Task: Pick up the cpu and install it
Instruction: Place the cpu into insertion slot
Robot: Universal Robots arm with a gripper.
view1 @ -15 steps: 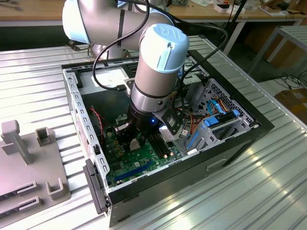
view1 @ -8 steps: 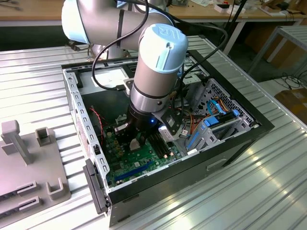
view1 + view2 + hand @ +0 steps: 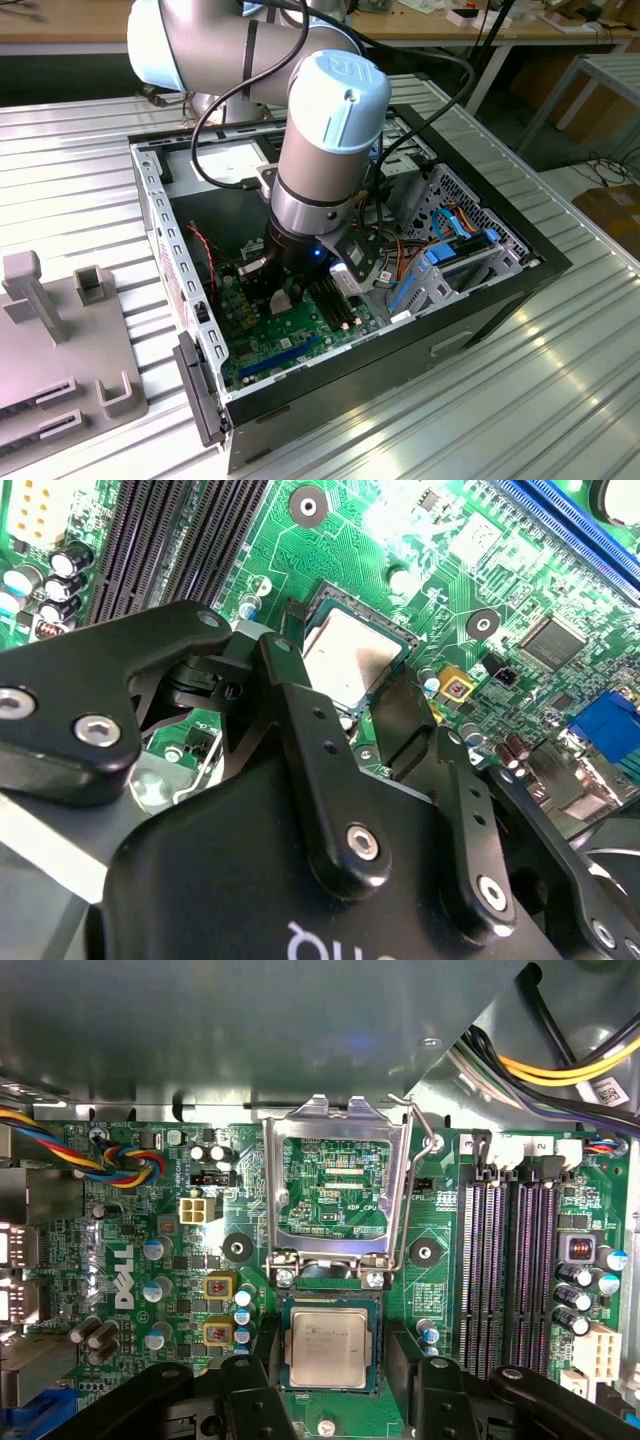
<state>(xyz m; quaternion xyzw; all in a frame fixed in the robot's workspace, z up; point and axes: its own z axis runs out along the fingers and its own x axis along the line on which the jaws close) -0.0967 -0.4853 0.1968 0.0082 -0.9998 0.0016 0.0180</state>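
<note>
One pale silvery-tan square cpu lies flat in one black socket on the green motherboard, beside one raised silver metal frame. Two black fingers of the gripper stand spread on either side of it, seemingly clear of it and holding nothing. Their tips are partly hidden.

Bright light streaks the ribbed metal surface in the exterior view, the computer case's inside lies shadowed, and glare whitens the green board in the second wrist view.
</note>
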